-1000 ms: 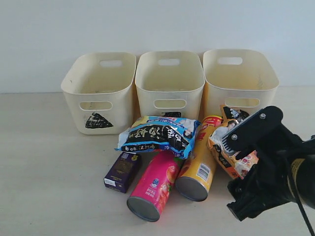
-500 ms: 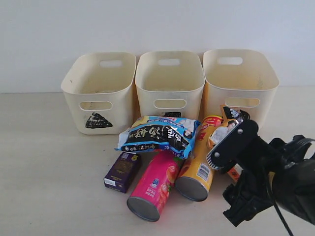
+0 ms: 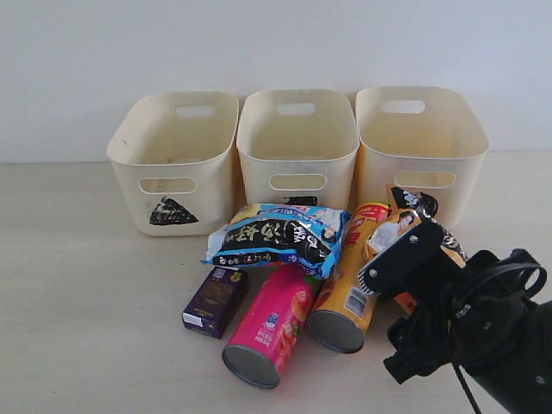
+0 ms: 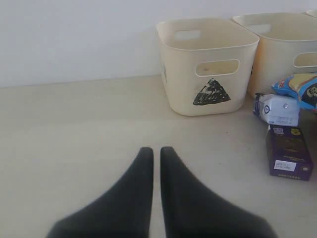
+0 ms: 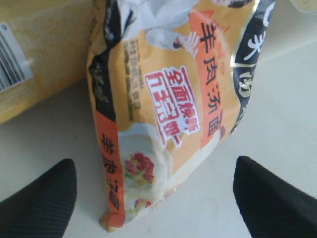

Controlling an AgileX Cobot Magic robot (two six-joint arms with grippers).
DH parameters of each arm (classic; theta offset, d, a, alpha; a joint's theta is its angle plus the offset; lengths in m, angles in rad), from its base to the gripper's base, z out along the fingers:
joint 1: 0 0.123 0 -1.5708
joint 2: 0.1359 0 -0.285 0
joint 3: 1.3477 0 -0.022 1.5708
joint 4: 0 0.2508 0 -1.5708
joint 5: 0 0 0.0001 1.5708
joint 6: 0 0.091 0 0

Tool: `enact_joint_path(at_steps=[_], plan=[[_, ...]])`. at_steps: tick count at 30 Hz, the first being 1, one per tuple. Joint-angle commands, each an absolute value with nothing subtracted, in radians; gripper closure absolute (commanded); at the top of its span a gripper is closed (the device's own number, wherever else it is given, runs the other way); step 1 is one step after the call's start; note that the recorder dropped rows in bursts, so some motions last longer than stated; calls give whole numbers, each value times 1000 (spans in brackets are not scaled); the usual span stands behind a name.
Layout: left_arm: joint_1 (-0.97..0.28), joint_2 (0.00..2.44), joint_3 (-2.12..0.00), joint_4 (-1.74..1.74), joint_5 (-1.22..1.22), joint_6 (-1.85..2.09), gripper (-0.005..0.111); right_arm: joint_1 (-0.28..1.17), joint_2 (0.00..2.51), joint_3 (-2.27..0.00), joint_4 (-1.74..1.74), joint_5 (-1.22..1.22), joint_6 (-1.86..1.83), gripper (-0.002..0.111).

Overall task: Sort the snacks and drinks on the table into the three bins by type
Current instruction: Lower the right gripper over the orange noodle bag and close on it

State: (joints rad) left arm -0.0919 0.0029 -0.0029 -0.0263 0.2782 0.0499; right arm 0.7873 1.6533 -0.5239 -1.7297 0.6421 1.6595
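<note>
We see three alike cream plastic tubs with handle slots in a row at the back of the pale wood-grain worktop point(image 3: 78, 293): the left tub point(image 3: 211, 185), the middle tub point(image 3: 259, 172) and the right tub point(image 3: 384, 168), standing close side by side. In front of them the snacks lie in a cluster. A crinkly blue-black bag point(image 3: 276, 235) rests across the far ends of two tubes lying on their sides, a pink chip tube point(image 3: 272, 323) and a yellow-orange chip tube point(image 3: 349, 289), next to each other. A small dark purple box point(image 3: 216, 300) lies just beside the pink tube, on its left in the exterior view. In the left wrist view a small white-and-blue box point(image 4: 280, 109) sits near the purple one. The crinkly orange bag point(image 5: 168, 99) lies beside the yellow-orange tube, in front of the right tub. Our right gripper point(image 5: 153, 163) hangs over that bag with its fingers spread wide to either side, and we see no contact with it. Our left gripper point(image 4: 155, 151) has its fingers pressed together above the worktop, apart from the snacks.
</note>
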Motion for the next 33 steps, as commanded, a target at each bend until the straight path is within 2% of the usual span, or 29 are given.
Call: enact_joint_path(at_steps=[1, 19, 33], plan=[[-98, 0, 0, -37, 271, 54, 103, 788, 1683, -567, -1744, 652, 1672, 31], [-98, 0, 0, -37, 271, 54, 103, 784, 1851, -623, -1744, 774, 1688, 31], [-98, 0, 0, -37, 271, 54, 103, 677, 1895, -719, -1744, 657, 1717, 31]])
